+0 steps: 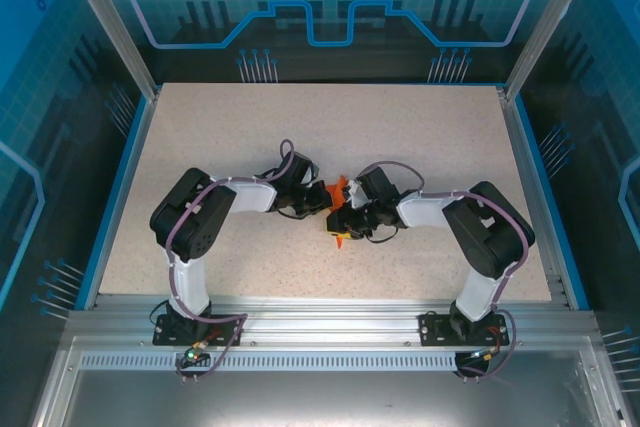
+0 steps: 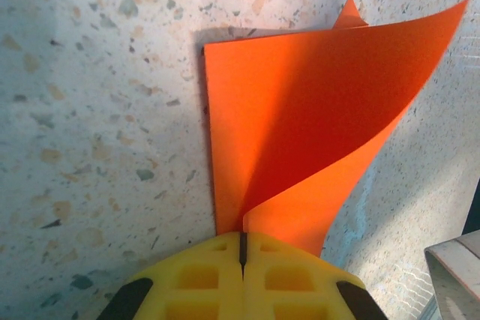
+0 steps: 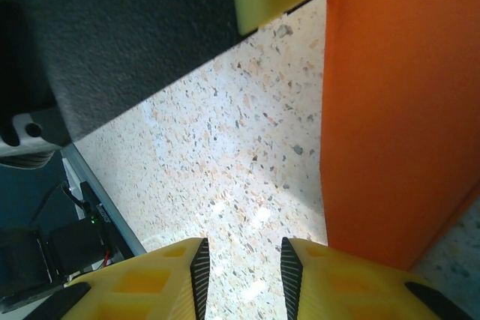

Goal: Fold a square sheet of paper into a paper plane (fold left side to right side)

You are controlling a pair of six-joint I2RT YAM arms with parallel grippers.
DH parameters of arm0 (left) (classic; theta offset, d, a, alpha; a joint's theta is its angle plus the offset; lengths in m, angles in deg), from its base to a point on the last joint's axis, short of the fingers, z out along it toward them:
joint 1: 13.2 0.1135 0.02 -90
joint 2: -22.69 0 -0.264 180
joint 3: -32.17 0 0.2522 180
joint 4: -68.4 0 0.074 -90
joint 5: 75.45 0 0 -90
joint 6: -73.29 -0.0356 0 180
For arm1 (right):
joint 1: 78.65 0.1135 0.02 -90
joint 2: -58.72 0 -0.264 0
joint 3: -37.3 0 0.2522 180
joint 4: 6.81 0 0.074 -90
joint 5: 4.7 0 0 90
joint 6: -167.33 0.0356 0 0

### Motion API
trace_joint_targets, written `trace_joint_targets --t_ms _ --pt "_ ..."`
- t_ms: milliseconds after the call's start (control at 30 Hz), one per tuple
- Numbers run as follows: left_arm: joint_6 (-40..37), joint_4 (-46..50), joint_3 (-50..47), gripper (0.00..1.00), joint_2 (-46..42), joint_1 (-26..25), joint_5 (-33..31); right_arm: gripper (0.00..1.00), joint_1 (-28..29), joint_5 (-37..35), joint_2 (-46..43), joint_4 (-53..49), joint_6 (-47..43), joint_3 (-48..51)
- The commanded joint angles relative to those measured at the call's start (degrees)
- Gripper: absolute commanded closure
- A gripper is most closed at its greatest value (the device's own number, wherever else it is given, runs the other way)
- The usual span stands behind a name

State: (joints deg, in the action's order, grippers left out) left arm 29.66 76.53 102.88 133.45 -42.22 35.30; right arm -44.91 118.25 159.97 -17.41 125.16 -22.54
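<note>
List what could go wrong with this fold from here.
1. The left gripper pinches just an edge of the paper; the curled flap could slip out or tear.
2. The right gripper is open with bare table between its jaws, beside the sheet; unpinned, the lower layer may slide and the crease land crooked.

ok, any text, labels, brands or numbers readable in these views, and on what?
No readable text anywhere.
Square sheet of paper: plain orange, unprinted.
Left gripper and right gripper: yellow fingers, no markings.
Back panel: gear and circuit-line graphics, no words.
Dark box off the table edge: too dark and blurred to read.
</note>
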Motion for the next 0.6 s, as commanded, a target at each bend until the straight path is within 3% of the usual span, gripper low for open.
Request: trace_joint_targets --t_ms 0,200,300,433,567 --pt "-1.0 3.3 0.5 1.00 3.0 1.8 -4.5 0.66 1.4 -0.5 1.5 -1.0 0.9 -0.3" --pt "-1.3 3.2 0.3 1.00 2.8 2.1 -4.5 0.66 0.6 -1.3 -3.1 -1.2 -0.3 0.8" --pt "-1.6 3.0 0.3 1.00 2.5 2.0 -4.2 0.64 -0.7 -3.8 -7.0 -7.1 -4.2 0.1" --pt "-2.1 2.8 0.5 1.00 1.9 2.0 -3.9 0.62 0.1 -14.8 -10.0 -20.9 -11.6 -3.9" --pt "-2.1 3.2 0.7 1.00 1.7 2.1 -3.8 0.51 4.5 -26.6 -10.1 -29.3 -15.0 -8.7"
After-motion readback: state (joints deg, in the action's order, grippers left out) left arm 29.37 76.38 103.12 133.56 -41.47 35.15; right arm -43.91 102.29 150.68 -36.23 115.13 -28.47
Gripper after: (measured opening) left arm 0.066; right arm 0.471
